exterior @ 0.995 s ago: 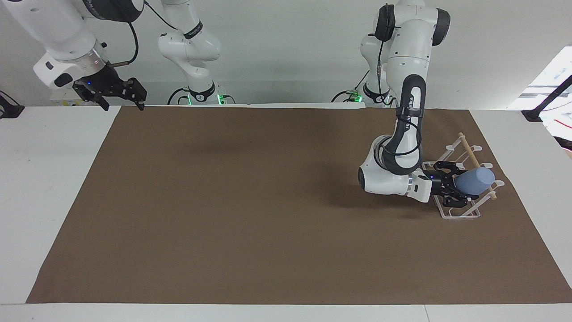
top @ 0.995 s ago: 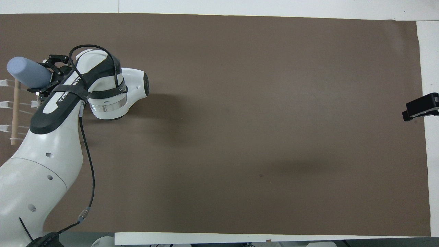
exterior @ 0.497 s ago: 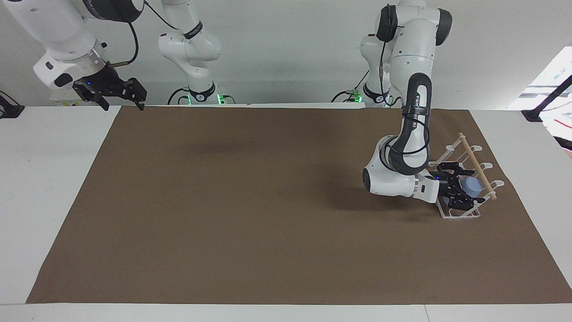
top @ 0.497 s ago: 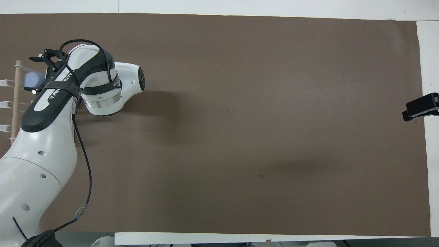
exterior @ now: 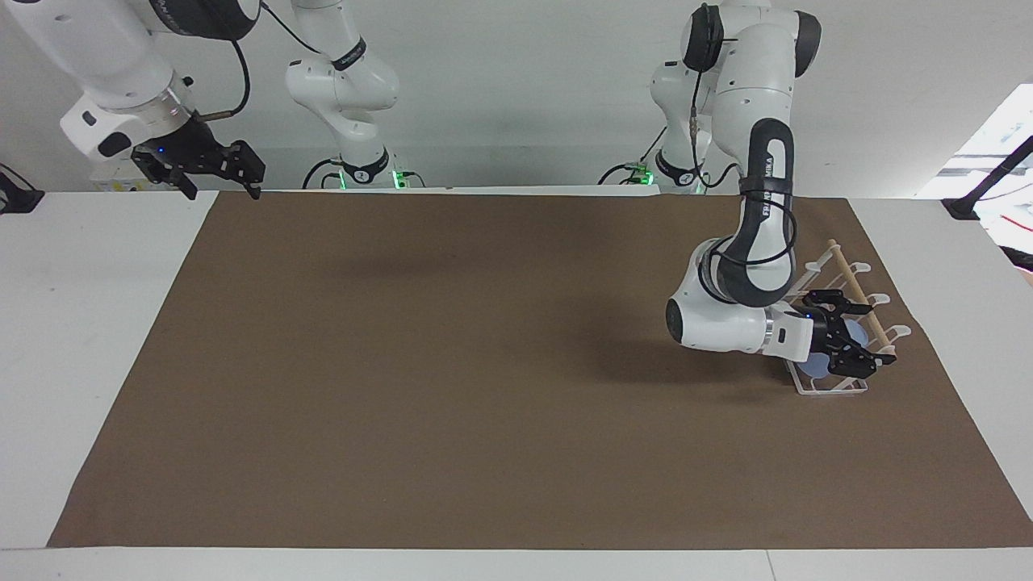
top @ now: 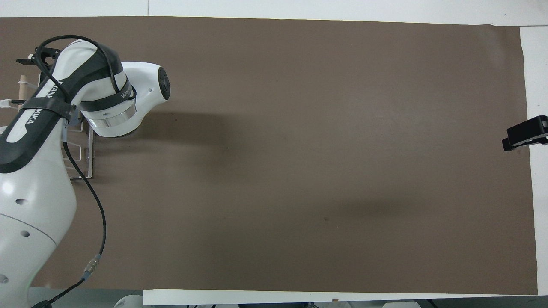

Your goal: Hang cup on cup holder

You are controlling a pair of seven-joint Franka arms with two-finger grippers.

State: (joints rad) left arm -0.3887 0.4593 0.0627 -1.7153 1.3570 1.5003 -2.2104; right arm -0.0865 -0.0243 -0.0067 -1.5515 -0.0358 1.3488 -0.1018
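The light-blue cup (exterior: 855,335) sits low inside the white wire cup holder (exterior: 833,386), under its wooden dowel (exterior: 844,263), at the left arm's end of the table. My left gripper (exterior: 868,336) points sideways above the holder and the released cup, its fingers wide open. In the overhead view the left arm covers the cup and most of the holder (top: 84,167); both fingers show in part. My right gripper (exterior: 222,192) waits open and empty, raised over the right arm's end of the table, and its tip shows in the overhead view (top: 524,133).
A large brown mat (exterior: 484,363) covers the table. The white table top (exterior: 81,323) shows around it. The holder stands close to the mat's edge at the left arm's end.
The left gripper has opened fully and risen, leaving the cup in the holder, shifting toward the table's end. The right arm has not moved.
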